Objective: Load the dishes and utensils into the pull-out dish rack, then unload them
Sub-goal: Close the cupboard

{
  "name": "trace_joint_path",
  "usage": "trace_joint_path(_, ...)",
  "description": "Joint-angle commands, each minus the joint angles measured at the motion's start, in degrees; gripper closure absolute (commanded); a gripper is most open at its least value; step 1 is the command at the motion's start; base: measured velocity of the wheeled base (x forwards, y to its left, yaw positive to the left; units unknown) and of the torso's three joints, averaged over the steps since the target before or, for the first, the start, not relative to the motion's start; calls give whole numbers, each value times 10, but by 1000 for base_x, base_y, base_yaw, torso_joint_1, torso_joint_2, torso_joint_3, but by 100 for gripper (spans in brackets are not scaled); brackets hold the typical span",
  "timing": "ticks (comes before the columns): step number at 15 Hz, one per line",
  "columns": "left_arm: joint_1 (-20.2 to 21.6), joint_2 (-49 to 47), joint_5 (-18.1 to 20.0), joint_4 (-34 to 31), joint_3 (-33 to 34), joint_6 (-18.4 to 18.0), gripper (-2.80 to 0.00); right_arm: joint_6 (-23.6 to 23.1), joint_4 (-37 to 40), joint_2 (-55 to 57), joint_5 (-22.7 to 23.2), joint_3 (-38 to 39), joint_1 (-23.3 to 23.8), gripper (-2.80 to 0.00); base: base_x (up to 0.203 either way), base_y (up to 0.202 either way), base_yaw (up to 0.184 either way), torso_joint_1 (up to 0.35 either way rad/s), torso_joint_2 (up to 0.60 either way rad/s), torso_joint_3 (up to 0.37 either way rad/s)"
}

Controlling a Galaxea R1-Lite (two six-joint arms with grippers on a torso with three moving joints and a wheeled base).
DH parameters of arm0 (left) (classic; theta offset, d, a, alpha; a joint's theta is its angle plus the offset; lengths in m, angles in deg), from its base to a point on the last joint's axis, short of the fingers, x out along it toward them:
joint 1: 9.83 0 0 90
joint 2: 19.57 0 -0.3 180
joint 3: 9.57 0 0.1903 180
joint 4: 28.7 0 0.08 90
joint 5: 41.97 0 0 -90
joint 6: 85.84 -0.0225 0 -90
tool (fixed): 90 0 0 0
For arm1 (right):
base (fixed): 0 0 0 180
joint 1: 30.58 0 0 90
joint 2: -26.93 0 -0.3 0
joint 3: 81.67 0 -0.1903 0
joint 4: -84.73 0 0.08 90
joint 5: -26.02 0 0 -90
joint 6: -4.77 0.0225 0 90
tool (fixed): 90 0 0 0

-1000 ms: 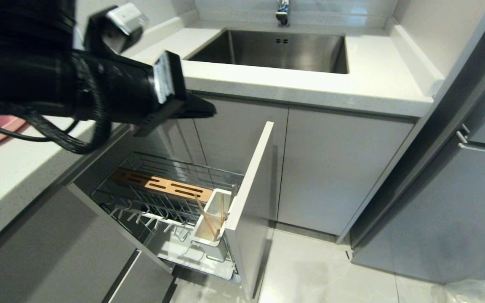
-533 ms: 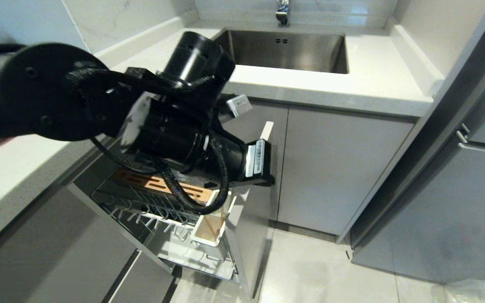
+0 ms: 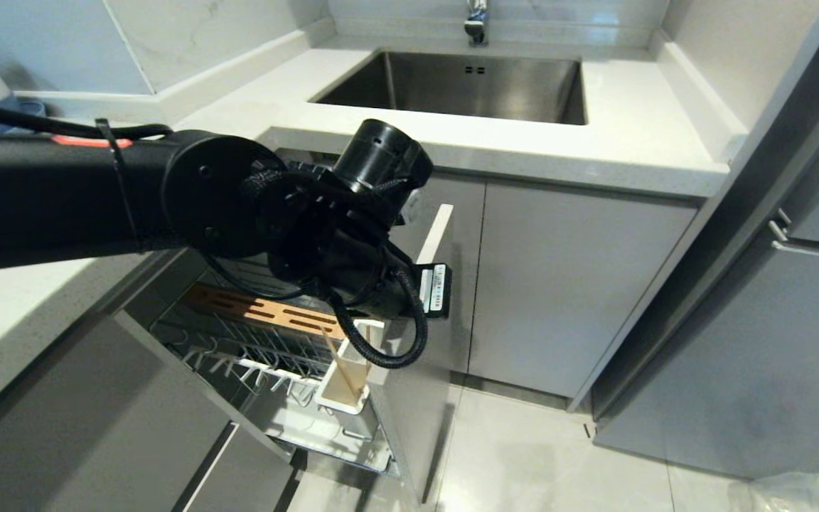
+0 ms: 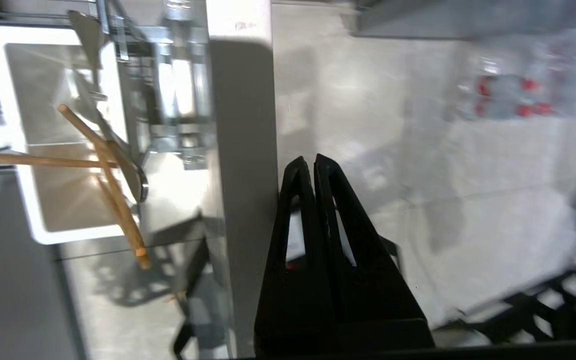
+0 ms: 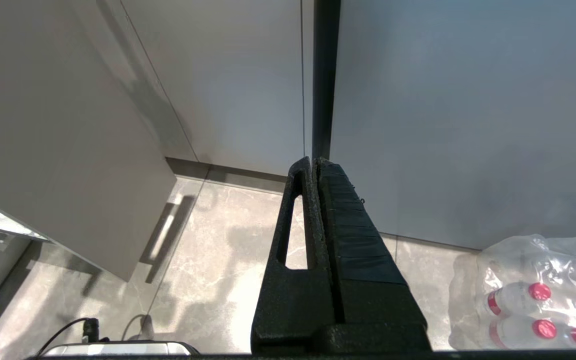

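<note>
The pull-out dish rack stands pulled out below the counter, with its wooden bar and white utensil holder. Chopsticks lean in the holder. In the left wrist view the chopsticks cross beside the silver spoons. My left arm reaches across and down over the rack; its wrist hides the gripper in the head view. The left gripper is shut and empty, right beside the outer face of the grey door front. The right gripper hangs shut over the floor. The dishes are out of view.
A steel sink is set in the white countertop behind the rack. Grey cabinet doors stand to the right, with a tall grey unit further right. A pack of water bottles lies on the floor.
My left arm has swung from above the counter at the left down and to the right, to the rack's door front. Its gripper has stayed shut. The right arm has not moved.
</note>
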Motion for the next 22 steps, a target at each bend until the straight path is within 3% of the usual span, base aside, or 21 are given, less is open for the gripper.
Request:
trace_joint_path(1, 1, -5, -17, -4, 1, 0, 0, 0, 0, 0, 0, 1, 0, 0, 0, 0, 0, 0, 0, 0)
trace_joint_path(5, 1, -9, -93, -4, 1, -2, 0, 0, 0, 0, 0, 1, 0, 0, 0, 0, 0, 0, 0, 0)
trace_joint_path(7, 4, -6, -152, -5, 4, -17, 0, 0, 0, 0, 0, 1, 0, 0, 0, 0, 0, 0, 0, 0)
trace_joint_path(11, 35, -3, -236, -4, 7, -35, 0, 0, 0, 0, 0, 1, 0, 0, 0, 0, 0, 0, 0, 0)
trace_joint_path(18, 113, 15, -301, -4, 12, -80, 0, 0, 0, 0, 0, 1, 0, 0, 0, 0, 0, 0, 0, 0)
trace_joint_path(22, 170, 15, -314, -4, 7, -105, 0, 0, 0, 0, 0, 1, 0, 0, 0, 0, 0, 0, 0, 0)
